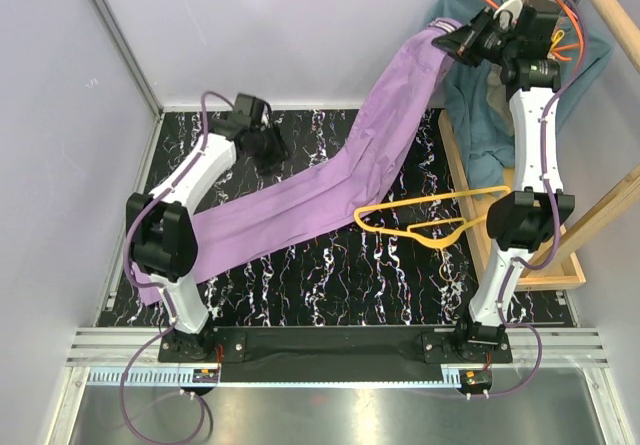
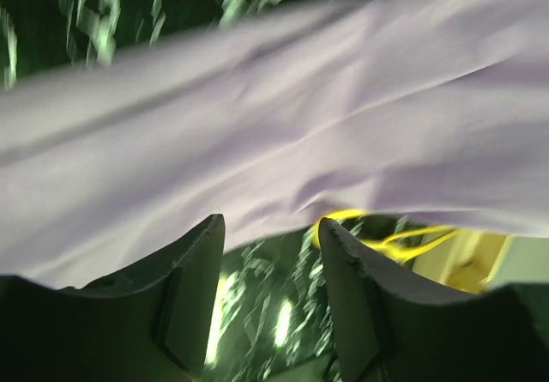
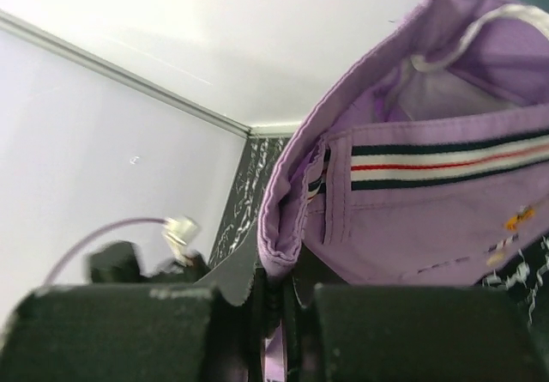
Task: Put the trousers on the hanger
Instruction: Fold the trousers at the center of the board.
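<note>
Right wrist view, right gripper [image 3: 274,292] pinching trousers [image 3: 412,219] at waist, left gripper [image 2: 270,262] spread, cloth beyond tips

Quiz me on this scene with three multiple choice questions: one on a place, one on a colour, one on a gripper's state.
1. Where is the thin yellow plastic hanger?
A) lying on the black marbled table
B) hooked on the wooden rail
C) in the left gripper
2. What colour are the long cloth trousers?
A) teal
B) grey
C) lilac
3. What is the right gripper doing?
A) hanging open
B) shut on the trousers' striped waistband
C) holding an orange hanger
Answers: 1 A, it rests on the tabletop; 2 C, the cloth is light purple; 3 B, its fingers pinch the waistband edge.
</note>
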Motion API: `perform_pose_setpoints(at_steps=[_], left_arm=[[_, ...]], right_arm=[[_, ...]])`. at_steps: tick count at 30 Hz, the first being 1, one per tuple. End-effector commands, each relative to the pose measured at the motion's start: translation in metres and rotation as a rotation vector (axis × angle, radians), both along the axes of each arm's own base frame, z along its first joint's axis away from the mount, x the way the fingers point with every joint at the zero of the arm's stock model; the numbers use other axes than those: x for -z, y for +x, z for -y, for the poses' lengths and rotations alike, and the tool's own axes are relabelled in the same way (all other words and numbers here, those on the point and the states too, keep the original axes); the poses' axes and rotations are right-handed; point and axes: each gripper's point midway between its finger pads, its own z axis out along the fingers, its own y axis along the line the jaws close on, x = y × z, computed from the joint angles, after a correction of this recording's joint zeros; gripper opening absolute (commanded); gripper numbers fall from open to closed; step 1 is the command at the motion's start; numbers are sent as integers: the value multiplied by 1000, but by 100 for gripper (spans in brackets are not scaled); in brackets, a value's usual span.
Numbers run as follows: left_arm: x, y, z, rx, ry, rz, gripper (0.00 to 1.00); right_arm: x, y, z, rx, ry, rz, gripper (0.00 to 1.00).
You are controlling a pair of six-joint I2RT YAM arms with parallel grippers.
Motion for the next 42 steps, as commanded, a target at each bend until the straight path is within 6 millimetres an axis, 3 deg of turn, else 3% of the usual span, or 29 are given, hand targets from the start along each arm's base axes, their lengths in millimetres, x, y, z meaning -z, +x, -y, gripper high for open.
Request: perform_pose_setpoints(at_steps=[1,4,8,12,17,26,33,37,39,40,42], left_arm=[[32,-28,4,59,-4,-72,52],[41,-36,10,92,-1,-105,51],[30,-32,8,97,15,-73,51],[16,-26,3,103,45,-49,51],[4,-21,-19,56,63,-44,51],[-10,-33,-72,-37,116,-41,51],[0,-51,-112,-110,152,-77,52],[4,-65,-146,-185,176,-93,51],[11,-74,-152,-191,190,-112,51],[8,-77,-169,-241,200,-107,51],[12,-85,-179,-269,216,-120,51]], right_arm=[[-84,-24,-18,-53,-9,242,2],[-98,-21,-17,-41,-15,288,4],[-107,-22,-14,-42,-45,350,6],[-102,-22,-9,-43,-60,339,5],[-86,-28,-18,-92,-33,278,2],[-55,-50,-95,-216,7,139,0],[-33,-67,-148,-298,33,4,0],[-28,-87,-179,-361,33,-36,0],[-34,-100,-200,-395,42,-27,0],[-34,-104,-208,-403,46,-29,0],[-44,-117,-232,-436,77,-8,0]])
